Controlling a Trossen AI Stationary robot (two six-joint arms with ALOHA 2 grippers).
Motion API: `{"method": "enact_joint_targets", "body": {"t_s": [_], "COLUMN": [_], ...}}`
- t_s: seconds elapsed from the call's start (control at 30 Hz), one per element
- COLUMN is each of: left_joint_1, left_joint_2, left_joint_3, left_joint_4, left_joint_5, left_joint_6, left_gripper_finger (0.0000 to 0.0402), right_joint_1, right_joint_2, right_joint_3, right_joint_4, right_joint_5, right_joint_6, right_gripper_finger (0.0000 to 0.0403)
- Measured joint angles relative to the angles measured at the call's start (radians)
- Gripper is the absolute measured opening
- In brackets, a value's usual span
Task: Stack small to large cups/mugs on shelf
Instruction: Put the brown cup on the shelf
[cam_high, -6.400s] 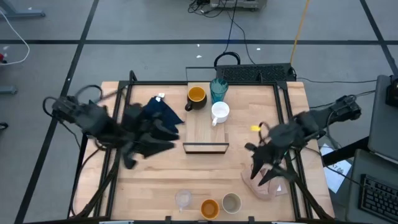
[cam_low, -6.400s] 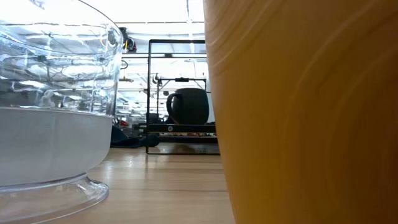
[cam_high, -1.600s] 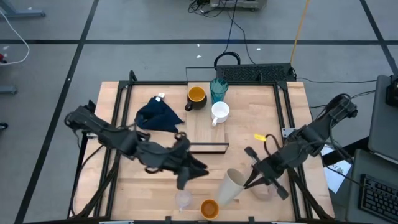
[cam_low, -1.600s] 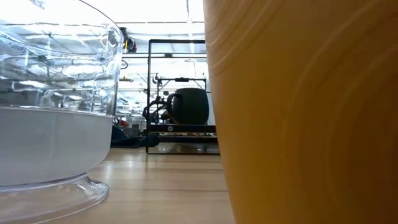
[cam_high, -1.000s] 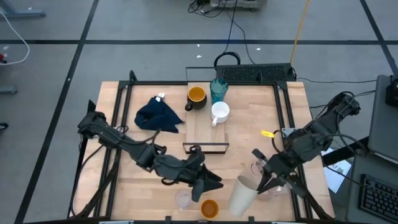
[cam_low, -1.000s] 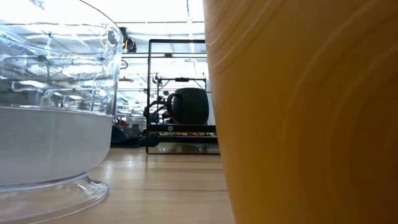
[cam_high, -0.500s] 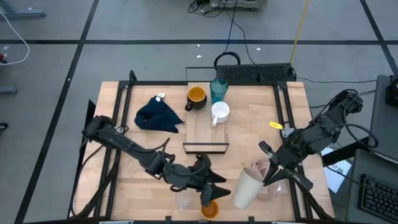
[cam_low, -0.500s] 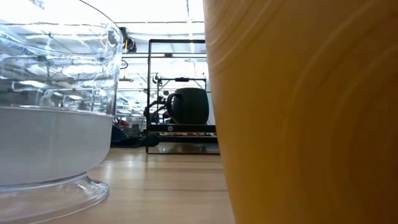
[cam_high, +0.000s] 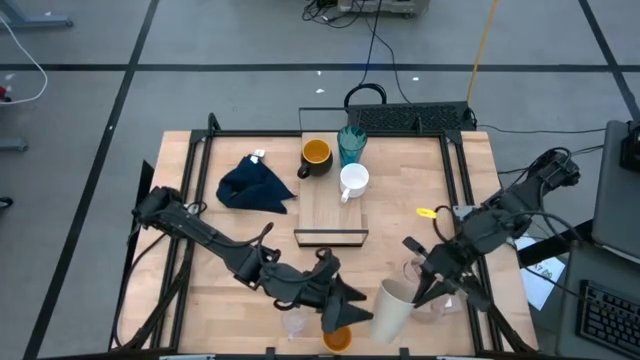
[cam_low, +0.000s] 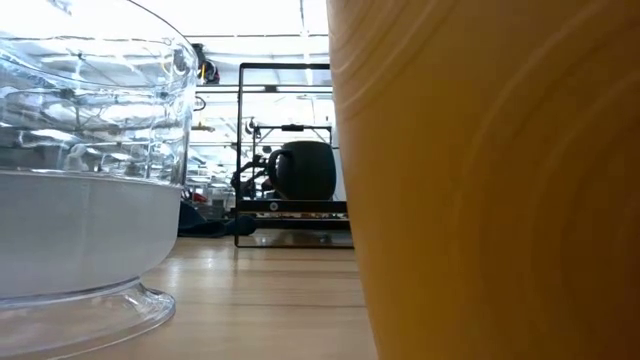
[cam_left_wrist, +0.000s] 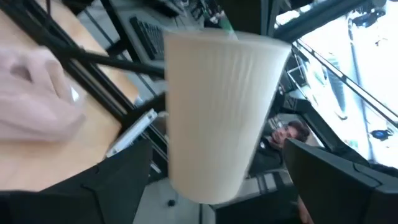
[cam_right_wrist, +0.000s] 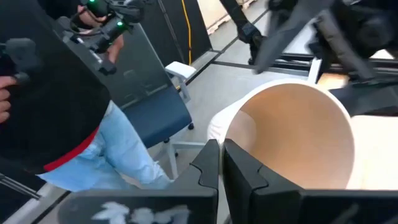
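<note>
The small grey-beige cup (cam_high: 394, 308) hangs tilted near the table's front, with my right gripper (cam_high: 418, 292) shut on it. My left gripper (cam_high: 352, 308) is open. Its fingers stand on either side of the cup's lower body (cam_left_wrist: 211, 143), apart from it. The small orange cup (cam_high: 337, 338) and the small clear glass (cam_high: 293, 322) stand at the front edge. The black mug (cam_high: 315, 155), the teal tumbler (cam_high: 351, 145) and the white mug (cam_high: 353, 182) stand on the far part of the shelf (cam_high: 330, 215). My right gripper pinches the grey-beige cup's rim (cam_right_wrist: 236, 134) between its two fingers, one inside the mouth and one outside. It comes from the table's right side. The cup is tilted, its mouth toward my right gripper and its base toward my left one, and it seems clear of the table.
A dark navy cloth (cam_high: 255, 188) lies at the far left of the table and a pink-beige cloth (cam_high: 437, 298) under my right gripper. In the low view the glass (cam_low: 90, 170) and the orange cup (cam_low: 480, 180) hide most of the table. People (cam_right_wrist: 118, 143) are beyond the table.
My left gripper has gone toward the table's near edge and to the right, up to the base of the held cup, and its fingers have opened. My right gripper has kept the cup tilted in about the same place.
</note>
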Motion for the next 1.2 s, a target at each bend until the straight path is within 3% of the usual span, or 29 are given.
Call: {"method": "enact_joint_targets", "body": {"t_s": [0.43,1.03,1.2], "left_joint_1": [-0.017,-0.022,-0.022], "left_joint_2": [0.007,0.007,0.007], "left_joint_3": [0.0,0.0,0.0], "left_joint_4": [-0.01,-0.006,-0.006], "left_joint_5": [-0.01,-0.016,-0.01], "left_joint_6": [-0.043,-0.035,-0.035], "left_gripper_finger": [0.0353,0.0353,0.0329], "right_joint_1": [-0.155,-0.18,-0.182], "right_joint_2": [0.029,0.104,0.105], "right_joint_3": [0.0,0.0,0.0], "right_joint_4": [0.055,0.163,0.164], "right_joint_5": [-0.114,-0.127,-0.14], "right_joint_6": [-0.064,-0.05,-0.049], "right_gripper_finger": [0.0,0.0,0.0]}}
